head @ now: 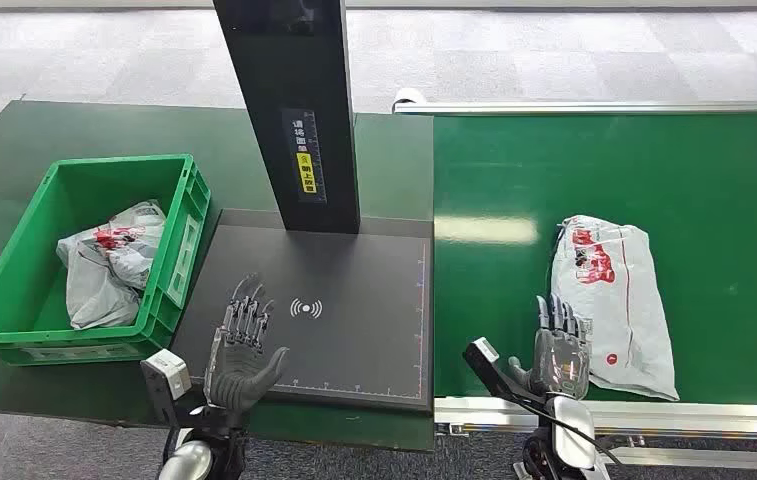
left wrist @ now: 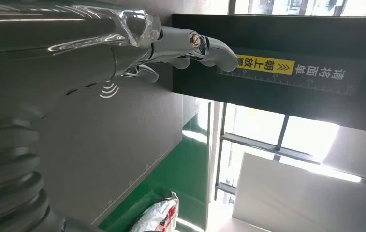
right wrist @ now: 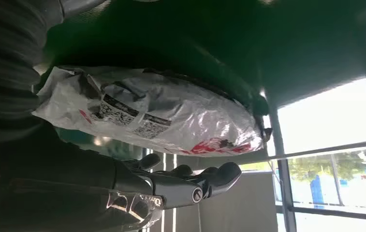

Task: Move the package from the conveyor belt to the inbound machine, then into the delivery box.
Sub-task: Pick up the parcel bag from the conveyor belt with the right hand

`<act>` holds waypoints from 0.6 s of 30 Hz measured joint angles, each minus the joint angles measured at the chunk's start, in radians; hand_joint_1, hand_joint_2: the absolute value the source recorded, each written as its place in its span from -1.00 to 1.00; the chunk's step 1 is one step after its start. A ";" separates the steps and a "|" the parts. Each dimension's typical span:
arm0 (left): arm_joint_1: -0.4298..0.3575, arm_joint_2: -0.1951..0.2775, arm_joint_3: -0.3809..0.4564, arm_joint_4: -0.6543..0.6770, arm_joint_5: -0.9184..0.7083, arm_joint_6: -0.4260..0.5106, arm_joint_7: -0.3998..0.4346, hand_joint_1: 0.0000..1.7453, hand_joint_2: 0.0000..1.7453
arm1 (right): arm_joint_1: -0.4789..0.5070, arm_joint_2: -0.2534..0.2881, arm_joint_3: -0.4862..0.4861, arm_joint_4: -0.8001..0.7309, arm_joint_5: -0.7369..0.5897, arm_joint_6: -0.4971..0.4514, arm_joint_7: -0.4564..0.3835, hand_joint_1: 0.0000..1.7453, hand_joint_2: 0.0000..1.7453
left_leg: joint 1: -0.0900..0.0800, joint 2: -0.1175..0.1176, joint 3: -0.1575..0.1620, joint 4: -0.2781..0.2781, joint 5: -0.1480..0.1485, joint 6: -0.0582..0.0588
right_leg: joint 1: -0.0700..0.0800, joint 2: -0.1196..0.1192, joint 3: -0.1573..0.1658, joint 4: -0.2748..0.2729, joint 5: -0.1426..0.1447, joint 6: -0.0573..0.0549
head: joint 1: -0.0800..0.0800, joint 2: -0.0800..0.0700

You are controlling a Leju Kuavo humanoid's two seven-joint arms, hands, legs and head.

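A: Lying flat on the green conveyor belt (head: pixel 714 190) is the package (head: pixel 614 300), a grey plastic mailer with red print and a label; where is the right hand (head: pixel 560 350)?

B: At the package's near left edge, fingers extended and spread, grasping nothing. The right wrist view shows the fingers (right wrist: pixel 190 186) just beside the package (right wrist: pixel 171 121), not around it.

A: And the left hand (head: pixel 242 350)?

B: Released likewise, fingers apart, above the near left part of the inbound machine (head: pixel 354 310), a dark pad with a black upright column (head: pixel 299 110).

A: The delivery box (head: pixel 14 290)?

B: A green crate left of the machine, holding similar grey bags (head: pixel 114 260).
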 joint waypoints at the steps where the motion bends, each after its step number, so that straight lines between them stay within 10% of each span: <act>1: 0.000 0.000 0.000 0.000 0.000 0.000 0.000 -1.00 1.00 | 0.002 -0.001 -0.003 0.003 0.000 0.000 0.003 -1.00 1.00 | 0.000 0.000 0.000 0.000 0.000 0.000 | 0.000 0.000 0.000 0.000 0.000 0.000 | 0.000 0.000; 18: 0.019 0.001 0.004 -0.020 0.007 0.024 0.016 -1.00 1.00 | -0.005 -0.009 -0.054 0.067 0.038 0.008 0.073 -1.00 1.00 | 0.000 0.000 0.006 0.000 0.000 0.000 | 0.000 -0.001 0.007 0.000 0.000 0.000 | 0.000 0.000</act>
